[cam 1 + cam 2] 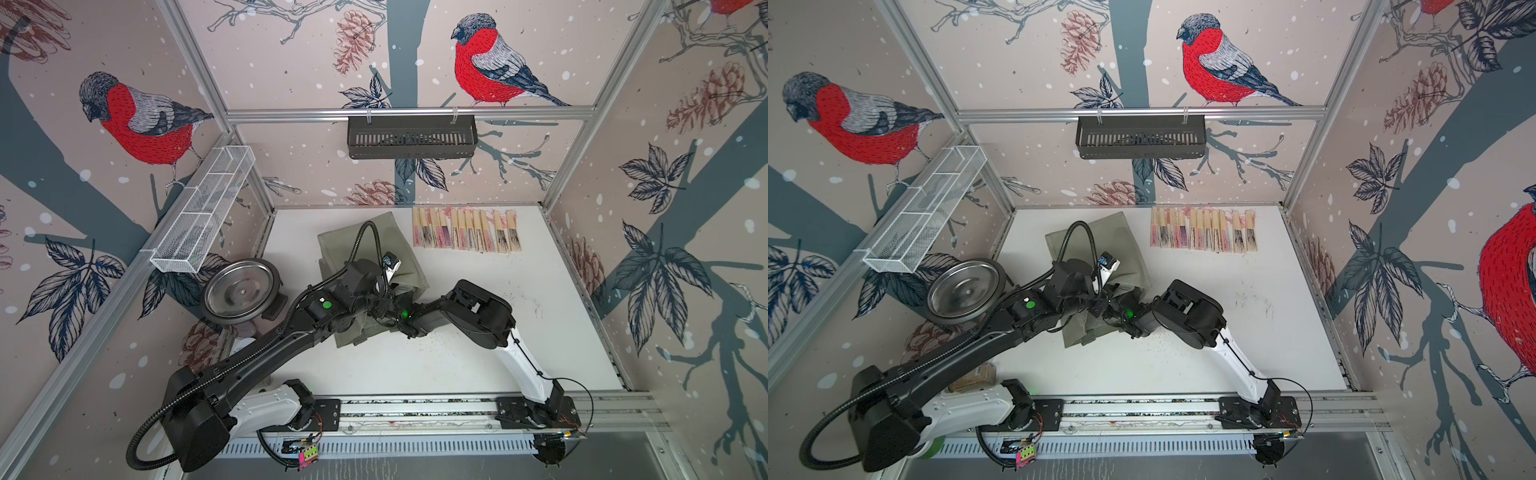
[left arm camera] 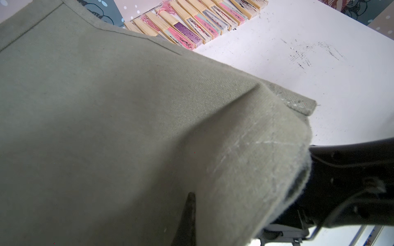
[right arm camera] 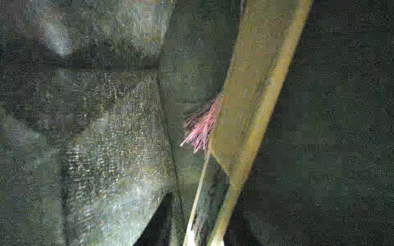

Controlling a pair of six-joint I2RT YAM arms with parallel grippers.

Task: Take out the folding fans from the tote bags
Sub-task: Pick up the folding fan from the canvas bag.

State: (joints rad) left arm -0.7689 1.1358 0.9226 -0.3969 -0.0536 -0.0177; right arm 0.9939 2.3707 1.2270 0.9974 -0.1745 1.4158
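The olive tote bag (image 1: pixel 365 237) (image 1: pixel 1129 237) lies slumped on the white table in both top views. Its cloth (image 2: pixel 106 127) fills the left wrist view, where my left gripper (image 2: pixel 191 213) is shut on a fold of it. My right forearm (image 1: pixel 478 311) reaches into the bag's mouth, so the top views hide that gripper. Inside the dark bag, one folding fan (image 3: pixel 255 85) with a pink tassel (image 3: pixel 200 130) runs down between the jaws of my right gripper (image 3: pixel 198 234). The dim, grainy picture hides whether they touch it. Several folding fans (image 1: pixel 465 229) (image 1: pixel 1204 230) (image 2: pixel 191 25) lie in a row at the table's back.
A black slotted basket (image 1: pixel 411 137) hangs on the back rail. A white wire-mesh tray (image 1: pixel 203 208) is fixed to the left wall, with a steel bowl (image 1: pixel 241 291) below it at the table's left edge. The arms' mounting rail (image 1: pixel 415 409) runs along the front.
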